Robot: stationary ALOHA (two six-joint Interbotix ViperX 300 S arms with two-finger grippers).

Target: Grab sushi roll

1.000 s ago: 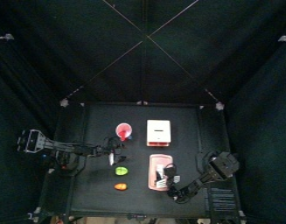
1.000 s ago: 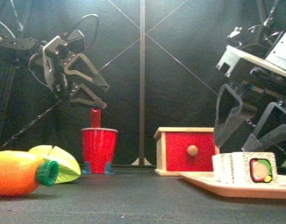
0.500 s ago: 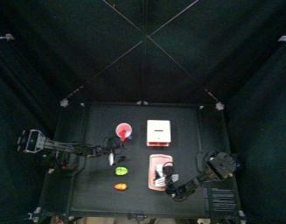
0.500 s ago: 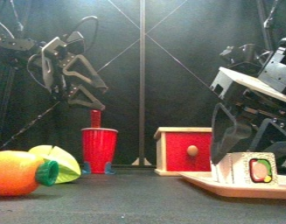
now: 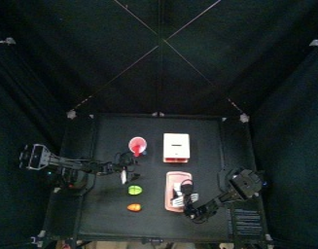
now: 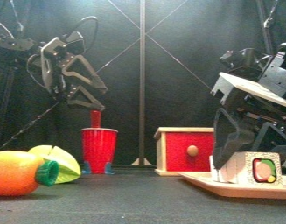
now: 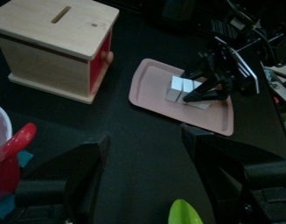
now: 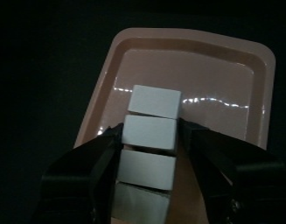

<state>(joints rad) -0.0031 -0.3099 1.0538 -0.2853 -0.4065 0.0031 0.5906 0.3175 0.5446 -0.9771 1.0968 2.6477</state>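
Observation:
A row of white sushi rolls (image 8: 151,144) lies on a pink tray (image 8: 191,74) at the table's front right. One roll's end face shows in the front view (image 6: 263,169). My right gripper (image 8: 151,166) hangs low over the tray with its jaws open, one on each side of the rolls, close to their sides. It also shows in the top view (image 5: 190,202) and the front view (image 6: 244,156). My left gripper (image 6: 80,87) is open and empty, held high at the left, as the top view (image 5: 123,173) shows.
A wooden box (image 5: 178,145) with a red front stands behind the tray (image 5: 178,178). A red cup (image 5: 138,146) stands left of it. An orange toy (image 6: 17,172) and a green one (image 6: 61,162) lie at the front left.
My right gripper has come down onto the tray, so its jaws now flank the sushi rolls. The left arm has not moved.

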